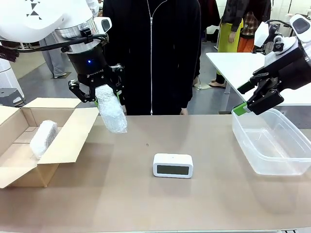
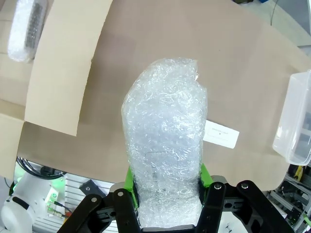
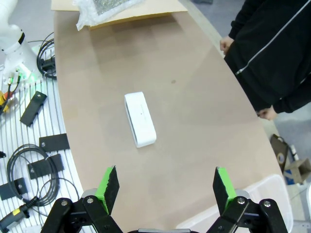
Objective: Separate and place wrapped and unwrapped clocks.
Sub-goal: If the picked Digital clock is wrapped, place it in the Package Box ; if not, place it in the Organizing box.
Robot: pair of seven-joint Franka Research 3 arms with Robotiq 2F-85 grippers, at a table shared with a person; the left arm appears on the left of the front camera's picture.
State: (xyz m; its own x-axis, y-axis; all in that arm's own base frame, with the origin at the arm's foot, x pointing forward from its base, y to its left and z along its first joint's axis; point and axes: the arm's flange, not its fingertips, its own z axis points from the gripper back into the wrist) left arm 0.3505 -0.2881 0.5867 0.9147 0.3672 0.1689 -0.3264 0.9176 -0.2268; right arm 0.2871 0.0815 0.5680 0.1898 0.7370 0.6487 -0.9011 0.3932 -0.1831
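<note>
The held bundle [image 1: 112,115] [image 2: 165,141], in whitish bubble wrap, hangs clear of the table [image 1: 146,204], tilted, with its lower end toward the middle, just past the open flap of the cardboard box [image 1: 65,143]. The L gripper [image 1: 97,93] [image 2: 165,182] has it by the upper end. The jaws are closed on the wrap, and the green pads [image 2: 205,175] press in from both sides in the L wrist view. The second bundle [image 1: 43,138] [image 2: 26,29] [image 3: 104,8] sits inside the box at the robot's left. It seems to lean on the inner wall, though the angle is poor and I can't tell for sure. The bare clock [image 1: 173,165] [image 2: 221,134] [image 3: 140,119], white w/ a dark grey screen, stands on the table near the centre, screen facing the robot. It is well apart from both the box and the clear plastic bin [image 1: 252,155] [image 2: 294,121] at the robot's right. The R gripper [image 1: 250,104] [image 3: 165,187] hovers over the bin's far-left corner, jaws spread wide w/ nothing between them. In its wrist view the clock lies on the table beyond the pads. A person in a black zip jacket [image 1: 150,53] stands at the far edge, one hand [image 3: 265,114] by the table's rim.
</note>
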